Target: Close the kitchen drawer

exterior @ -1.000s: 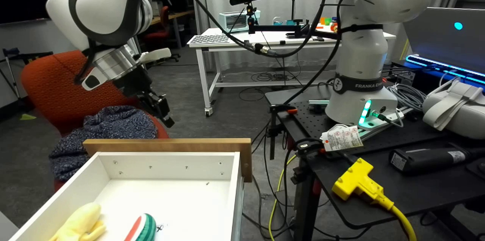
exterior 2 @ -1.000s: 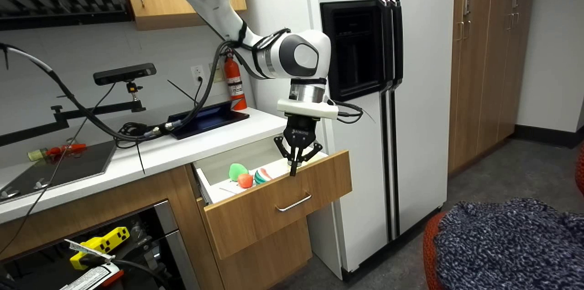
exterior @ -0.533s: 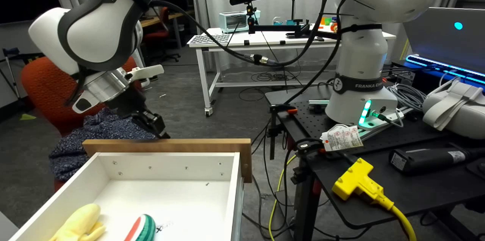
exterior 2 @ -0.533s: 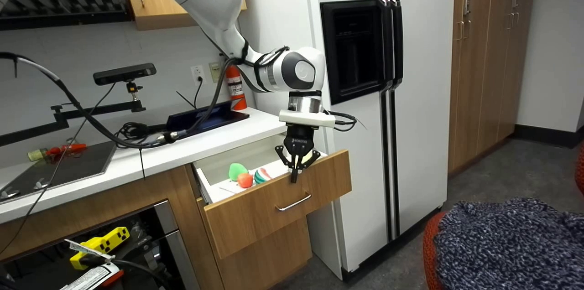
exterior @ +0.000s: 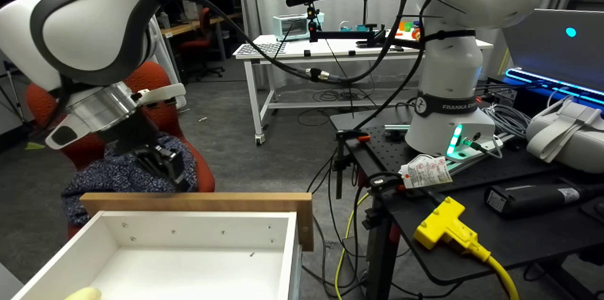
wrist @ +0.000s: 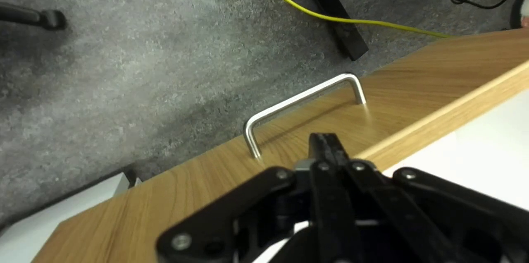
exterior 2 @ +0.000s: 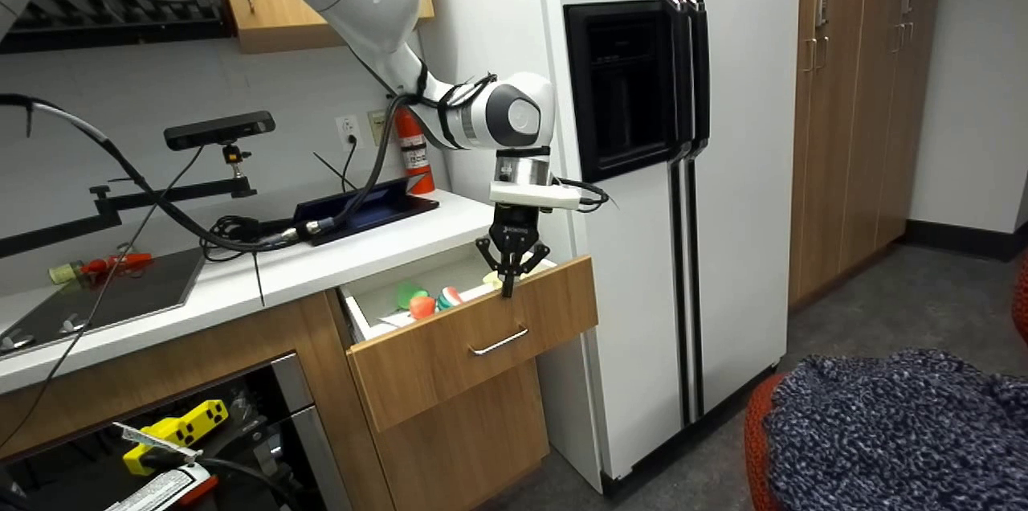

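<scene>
The kitchen drawer stands part open in both exterior views, with a tan wooden front [exterior: 198,202] [exterior 2: 474,342] and white inner walls. Its silver handle [exterior 2: 499,341] also shows in the wrist view [wrist: 299,99]. My gripper [exterior: 178,182] is shut with nothing between its fingers. In an exterior view its fingertips [exterior 2: 507,286] overlap the top edge of the drawer front, on the outer side. In the wrist view the fingertips [wrist: 326,141] lie against the wooden front, above the handle; exact contact is hard to see. The drawer holds a red item [exterior 2: 422,307], a striped ball [exterior 2: 450,298] and other toys.
A white counter [exterior 2: 353,252] lies above the drawer. A white fridge [exterior 2: 626,238] stands beside it. An orange chair [exterior: 155,78] with dark fabric [exterior: 122,172] is behind the gripper. A black table [exterior: 472,234] with a yellow power splitter [exterior: 443,224] stands at the side.
My gripper first came down to the drawer front's top edge. Since then the gripper and drawer have moved inward together toward the cabinet, so the drawer is less open. The gripper stays shut.
</scene>
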Robot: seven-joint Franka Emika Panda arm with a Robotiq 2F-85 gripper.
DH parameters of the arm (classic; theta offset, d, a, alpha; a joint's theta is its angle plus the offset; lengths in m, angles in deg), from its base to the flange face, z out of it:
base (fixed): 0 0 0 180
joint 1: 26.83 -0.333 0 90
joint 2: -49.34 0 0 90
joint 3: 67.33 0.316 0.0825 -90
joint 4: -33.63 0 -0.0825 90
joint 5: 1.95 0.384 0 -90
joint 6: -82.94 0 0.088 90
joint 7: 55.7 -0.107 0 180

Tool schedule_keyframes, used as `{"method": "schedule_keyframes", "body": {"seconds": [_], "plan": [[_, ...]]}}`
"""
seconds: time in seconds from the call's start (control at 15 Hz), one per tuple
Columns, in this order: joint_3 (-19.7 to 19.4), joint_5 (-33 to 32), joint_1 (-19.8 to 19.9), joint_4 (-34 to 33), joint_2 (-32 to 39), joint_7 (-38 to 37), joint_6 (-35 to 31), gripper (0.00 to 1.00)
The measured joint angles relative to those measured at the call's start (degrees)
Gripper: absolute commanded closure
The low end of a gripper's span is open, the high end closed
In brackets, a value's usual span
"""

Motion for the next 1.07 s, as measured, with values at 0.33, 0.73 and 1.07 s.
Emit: {"method": "schedule_keyframes", "body": {"seconds": [0.33, 0.73, 1.07], "plan": [[3.4, 3.7, 0.0, -1.5, -1.0, 8.2, -1.7, 1.0], [3.0, 5.1, 0.0, -1.4, -3.2, 12.0, -1.9, 0.99], [2.7, 5.1, 0.0, -1.0, -3.8, 12.0, -1.9, 0.99]]}}
